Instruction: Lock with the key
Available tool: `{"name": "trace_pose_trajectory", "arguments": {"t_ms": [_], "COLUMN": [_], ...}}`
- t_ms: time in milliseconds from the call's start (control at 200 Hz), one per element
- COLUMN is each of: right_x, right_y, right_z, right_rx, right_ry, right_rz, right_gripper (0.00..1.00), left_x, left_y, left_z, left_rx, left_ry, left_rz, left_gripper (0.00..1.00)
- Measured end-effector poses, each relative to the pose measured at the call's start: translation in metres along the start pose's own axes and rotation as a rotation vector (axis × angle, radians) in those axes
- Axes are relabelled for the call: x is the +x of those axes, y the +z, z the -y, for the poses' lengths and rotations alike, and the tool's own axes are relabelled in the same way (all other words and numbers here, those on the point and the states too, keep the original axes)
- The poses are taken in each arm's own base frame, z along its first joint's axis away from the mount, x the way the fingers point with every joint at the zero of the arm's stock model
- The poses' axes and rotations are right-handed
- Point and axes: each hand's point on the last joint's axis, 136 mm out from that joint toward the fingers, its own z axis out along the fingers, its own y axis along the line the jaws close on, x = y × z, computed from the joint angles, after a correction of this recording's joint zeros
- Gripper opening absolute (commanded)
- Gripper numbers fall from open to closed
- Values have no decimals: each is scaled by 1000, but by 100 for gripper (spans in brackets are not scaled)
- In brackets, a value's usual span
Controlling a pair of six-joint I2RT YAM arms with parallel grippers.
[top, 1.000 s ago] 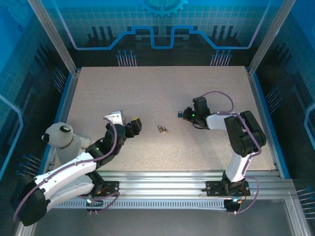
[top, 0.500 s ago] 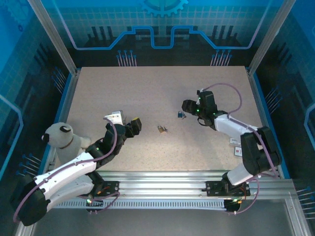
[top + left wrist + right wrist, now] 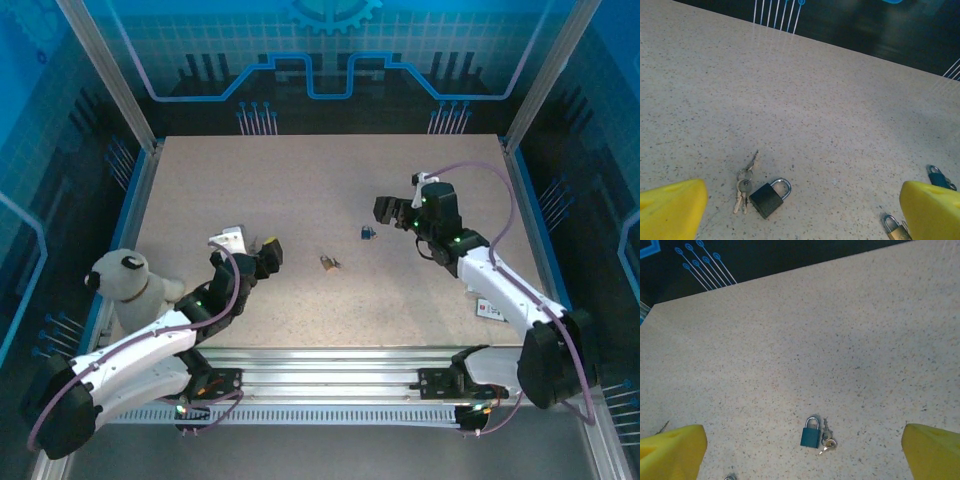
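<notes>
Farthest left, a plush toy sat at the bench's near-left edge, close against the left arm. A small white object lay just beside the left pincer, which was well above the bench with its yellow fingertips spread wide and nothing between them. In the left wrist view a black padlock lay flat on the speckled surface just ahead of that pincer, with a bunch of keys touching its left side. I could not tell whether its shackle was latched. Further right, near the middle of the bench, lay a brass padlock, apart from both pincers. Up and to the right of it lay a blue padlock, flat on the bench with its shackle pointing toward the far edge. In the right wrist view its small keys lay close against its lower right corner, and I could not tell whether one sat in the keyhole. The right pincer was near the blue padlock, a little beyond and to the right of it, its own yellow fingertips wide apart and grasping nothing. Farthest right, a small red-and-white card lay near the right arm.
</notes>
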Motion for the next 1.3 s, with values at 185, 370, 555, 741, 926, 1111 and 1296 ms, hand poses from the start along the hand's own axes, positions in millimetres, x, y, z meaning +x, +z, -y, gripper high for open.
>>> {"name": "trace_pose_trajectory", "arguments": {"t_ms": [185, 370, 555, 741, 926, 1111, 1296], "right_x": [-6, 11, 32, 22, 26, 37, 48], "right_y": [-24, -35, -35, -39, -39, -32, -23], "right_z": [7, 24, 48, 59, 77, 99, 114], "right_rx": [26, 66, 143, 219, 287, 346, 380], "right_ry": [-100, -204, -295, -338, -362, -366, -376], "right_rz": [74, 153, 206, 279, 304, 298, 272], "right_gripper": [100, 100, 100, 100, 100, 100, 100], "left_x": [3, -4, -33, -45, -74, -81, -67], "left_y": [0, -4, -12, -22, -43, -50, -32], "left_z": [-8, -9, 1, 1, 5, 5, -20], "left_rx": [-40, -71, -81, -66, 22, 64, -30], "left_ry": [-25, -60, -77, -99, -136, 4, 168], "left_rz": [-12, -34, -21, -2, 80, 166, 176], "left_gripper": [99, 99, 99, 99, 99, 99, 99]}}
